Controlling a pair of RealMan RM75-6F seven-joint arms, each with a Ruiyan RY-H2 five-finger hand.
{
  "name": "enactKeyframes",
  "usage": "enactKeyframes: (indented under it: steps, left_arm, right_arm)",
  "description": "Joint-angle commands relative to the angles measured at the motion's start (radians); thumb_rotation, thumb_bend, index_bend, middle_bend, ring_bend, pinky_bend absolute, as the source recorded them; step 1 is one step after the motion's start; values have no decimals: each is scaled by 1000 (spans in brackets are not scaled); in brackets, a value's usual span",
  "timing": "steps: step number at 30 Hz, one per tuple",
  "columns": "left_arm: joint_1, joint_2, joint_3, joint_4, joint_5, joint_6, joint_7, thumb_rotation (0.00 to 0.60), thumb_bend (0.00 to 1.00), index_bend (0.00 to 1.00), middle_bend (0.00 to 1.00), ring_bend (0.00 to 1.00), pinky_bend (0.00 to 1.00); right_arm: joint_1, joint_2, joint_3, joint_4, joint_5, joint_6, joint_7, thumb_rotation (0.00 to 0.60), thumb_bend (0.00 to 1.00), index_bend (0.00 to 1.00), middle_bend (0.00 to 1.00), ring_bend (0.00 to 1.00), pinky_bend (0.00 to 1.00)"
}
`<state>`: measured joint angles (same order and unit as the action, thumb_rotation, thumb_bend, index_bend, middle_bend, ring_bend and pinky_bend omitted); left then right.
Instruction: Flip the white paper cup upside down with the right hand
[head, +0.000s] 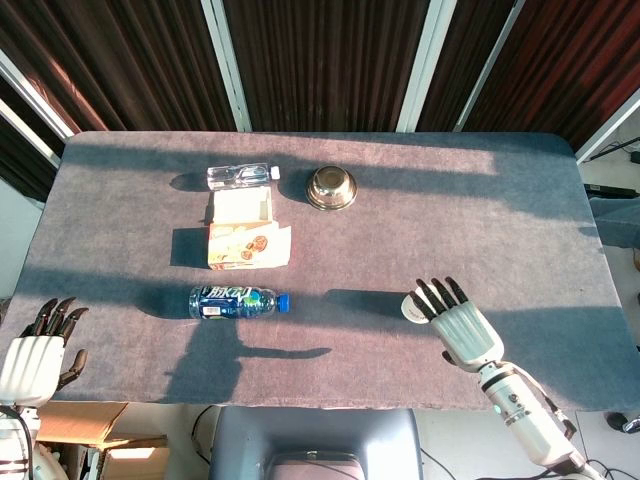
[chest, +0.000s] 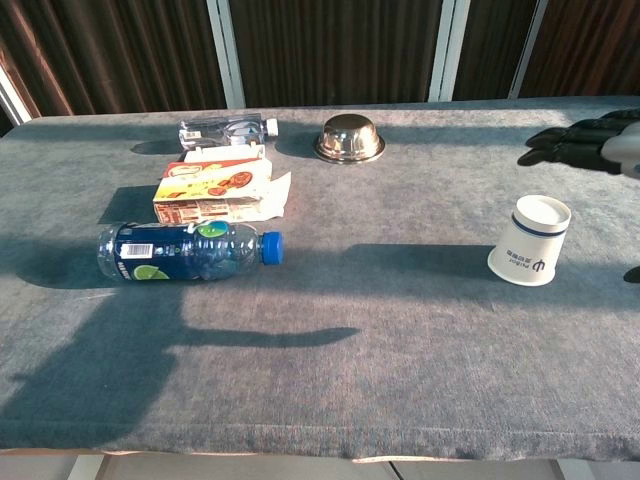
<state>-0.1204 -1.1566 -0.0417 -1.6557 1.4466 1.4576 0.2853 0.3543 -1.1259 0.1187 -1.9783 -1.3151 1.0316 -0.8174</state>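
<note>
The white paper cup (chest: 530, 241) stands on the grey table with its wider end down and its flat base up; a blue ring runs near the top. In the head view the cup (head: 412, 308) peeks out just left of my right hand (head: 462, 327). That hand is raised with fingers spread and holds nothing. In the chest view only the dark fingers of my right hand (chest: 585, 143) show at the right edge, above and right of the cup and apart from it. My left hand (head: 32, 353) hangs off the table's near left corner, empty with fingers apart.
A blue-capped drink bottle (chest: 186, 250) lies on its side at the left. Behind it are an opened snack box (chest: 216, 190), a clear bottle (chest: 226, 130) lying down, and a steel bowl (chest: 349, 138). The table's near edge (chest: 320, 452) runs along the bottom.
</note>
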Motion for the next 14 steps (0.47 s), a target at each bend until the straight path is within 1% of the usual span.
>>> enactKeyframes:
  steps: [1, 3, 7, 10, 14]
  left_arm:
    - [-2, -4, 2, 1, 1, -3, 8, 600, 386, 228, 111, 79, 388]
    - [-3, -7, 1, 2, 0, -6, 13, 600, 386, 228, 111, 79, 389]
    - [-8, -12, 1, 5, -5, -16, 20, 600, 386, 228, 112, 78, 389]
    - [-11, -15, 0, 7, -6, -20, 23, 600, 386, 228, 112, 78, 389]
    - [-12, -16, 1, 7, -6, -22, 22, 600, 386, 228, 111, 79, 388]
  right_arm:
    - [-166, 35, -19, 231, -355, 269, 544, 600, 352, 39, 11, 35, 175]
    - [-184, -7, -19, 307, -378, 341, 590, 600, 360, 48, 11, 36, 170]
    - [-197, -65, -15, 414, -388, 426, 675, 600, 360, 54, 11, 35, 168]
    - [-195, -76, -20, 447, -382, 432, 713, 600, 360, 54, 11, 35, 167]
    - [-186, -76, -28, 456, -372, 420, 730, 600, 361, 55, 11, 36, 168]
